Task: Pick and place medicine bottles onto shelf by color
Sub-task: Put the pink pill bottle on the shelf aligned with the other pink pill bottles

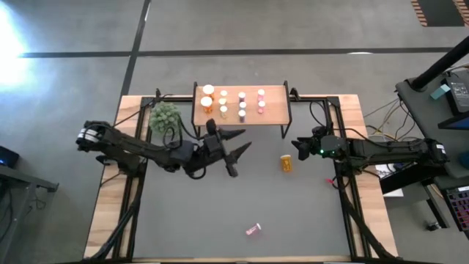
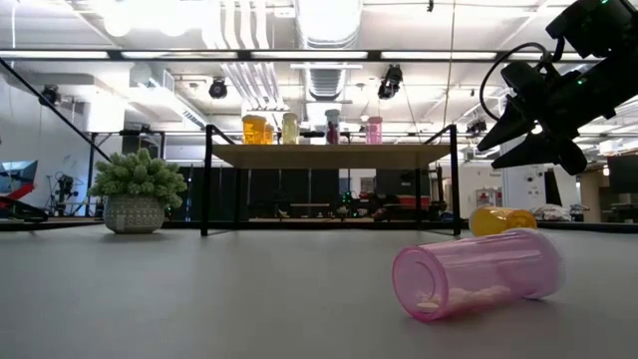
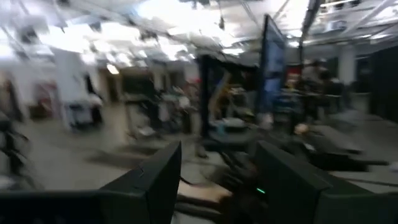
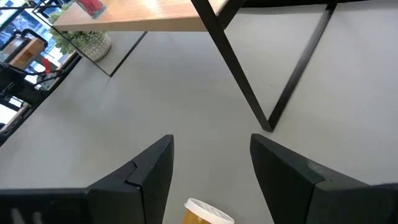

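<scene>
The shelf (image 1: pixel 242 117) stands at the table's far side, bearing several medicine bottles: orange ones (image 1: pixel 207 97) at its left, yellowish ones (image 1: pixel 233 104) in the middle, pink ones (image 1: pixel 261 101) at its right. An orange bottle (image 1: pixel 286 163) lies on the table in front of the shelf's right end. A pink bottle (image 2: pixel 478 274) lies on its side near the front edge. My left gripper (image 1: pixel 245 139) hangs open and empty, raised in front of the shelf. My right gripper (image 1: pixel 298 148) stands open and empty just right of the orange bottle, whose white cap (image 4: pixel 208 213) shows below its fingers.
A green bushy plant in a pot (image 1: pixel 164 117) stands at the shelf's left end. Black shelf legs (image 4: pixel 236 68) stand close ahead of my right gripper. The grey table top (image 1: pixel 220 213) lies bare between the two loose bottles and the front edge.
</scene>
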